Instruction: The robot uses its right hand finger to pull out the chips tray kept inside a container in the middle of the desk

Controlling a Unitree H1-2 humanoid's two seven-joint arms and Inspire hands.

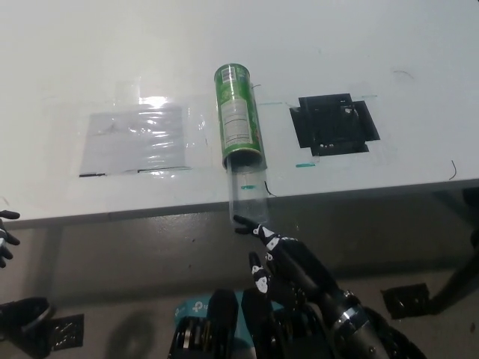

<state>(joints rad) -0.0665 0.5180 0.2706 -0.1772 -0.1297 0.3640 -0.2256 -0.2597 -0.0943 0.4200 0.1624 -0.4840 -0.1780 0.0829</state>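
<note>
White counter (359,60) fills the upper part of the view, and in its middle lies the green chips container (239,116) on its side, open mouth toward the near edge, with the clear chips tray (248,196) sticking out of it past the counter's edge. Right hand (288,262) sits just below that edge — one of its fingers (247,223) stretched out to the tray's near end, the others loosely spread. Far left, the left hand (6,235) rests at the picture's edge — whether it is open, I cannot tell.
</note>
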